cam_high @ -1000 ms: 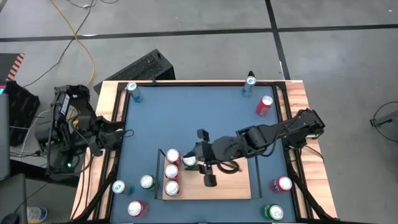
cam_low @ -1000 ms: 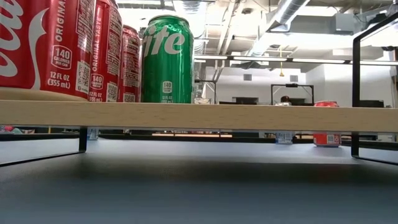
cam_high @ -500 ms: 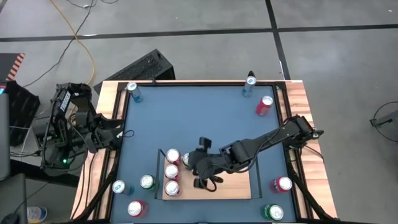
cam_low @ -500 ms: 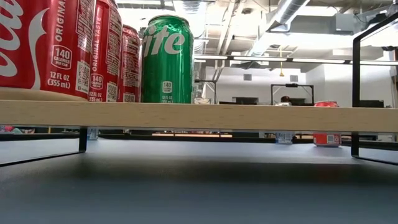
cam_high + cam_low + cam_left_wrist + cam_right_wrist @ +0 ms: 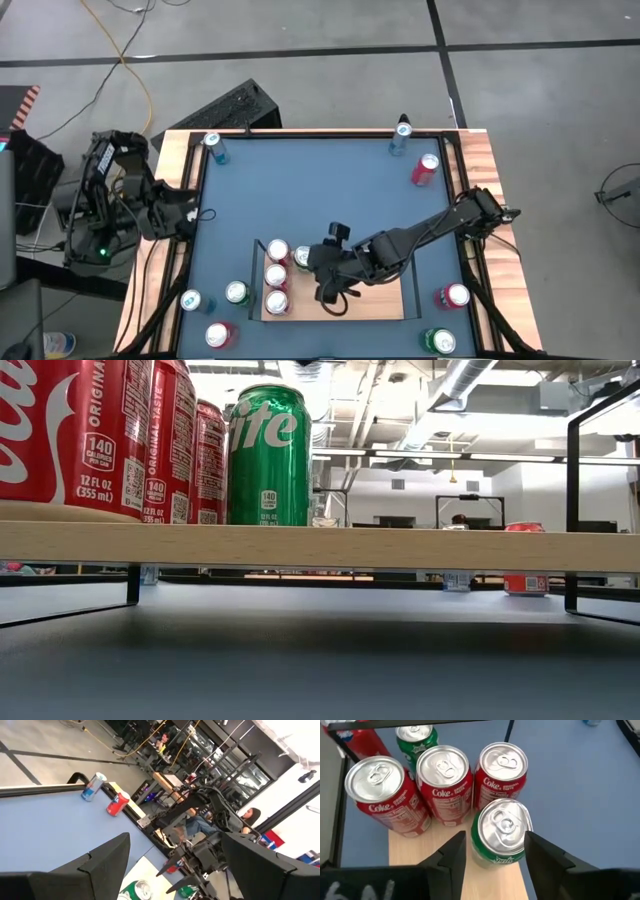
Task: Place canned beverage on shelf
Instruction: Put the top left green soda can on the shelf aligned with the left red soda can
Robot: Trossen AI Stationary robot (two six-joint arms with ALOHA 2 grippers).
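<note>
Green aluminium, the cylindrical Sprite can [image 5: 502, 837] stands upright on the pale wood shelf [image 5: 380, 298] at lower centre of the high view, just beside three glossy red Coke cans [image 5: 440, 782] in a row. The right gripper [image 5: 495, 857] hovers just above and beside it, dark fingers parted. The left gripper [image 5: 203, 214] waits open at the table's left edge.

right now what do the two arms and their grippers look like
Both arms are dark, nearly black, built of jointed segments with thin black cables along them. The right gripper has two flat, angular black fingers. The left gripper has the same broad, black, wedge-shaped fingers. White markings are visible on the left arm.
</note>
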